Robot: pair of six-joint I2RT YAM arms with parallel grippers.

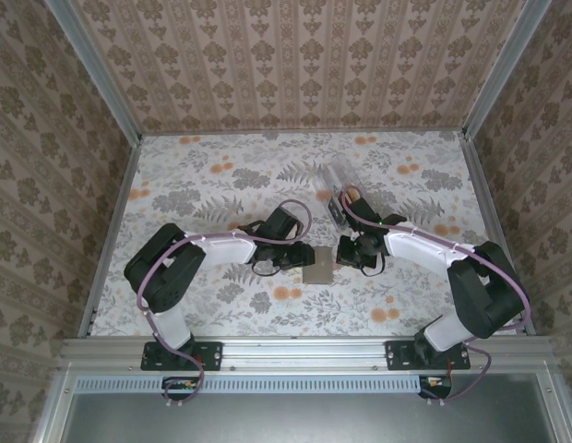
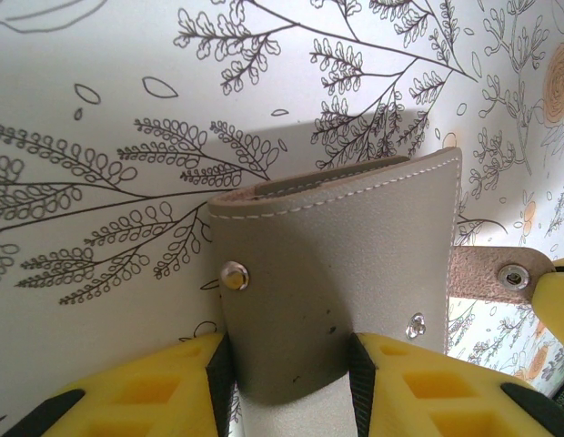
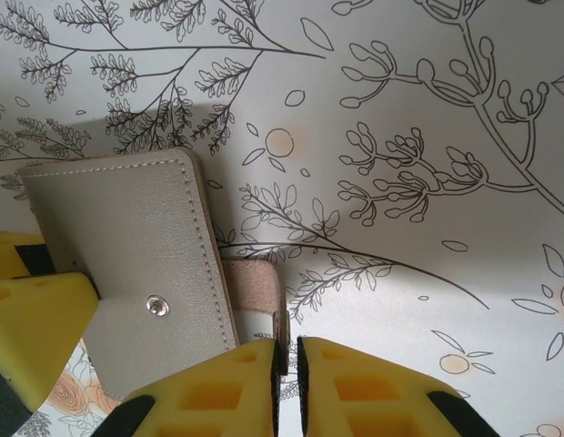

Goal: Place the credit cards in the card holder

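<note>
A robot test cell was indicated by wallpapered panels point(image 1: 295, 65) enclosing a floral counter point(image 1: 221, 185) framed in aluminium rail point(image 1: 304, 349).

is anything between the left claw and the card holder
Nothing visible. The left claw is part open around the card holder, its fingers on both sides of the near end. The right claw is closing on the snap strap off to one side, not in between.

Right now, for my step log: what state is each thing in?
Grey-taupe stitched folding card holder: folded, unsnapped.
Tan snap strap: undone, sticking out sideways.
Left pincer: part open around card holder.
Right pincer: closing on strap.
</note>
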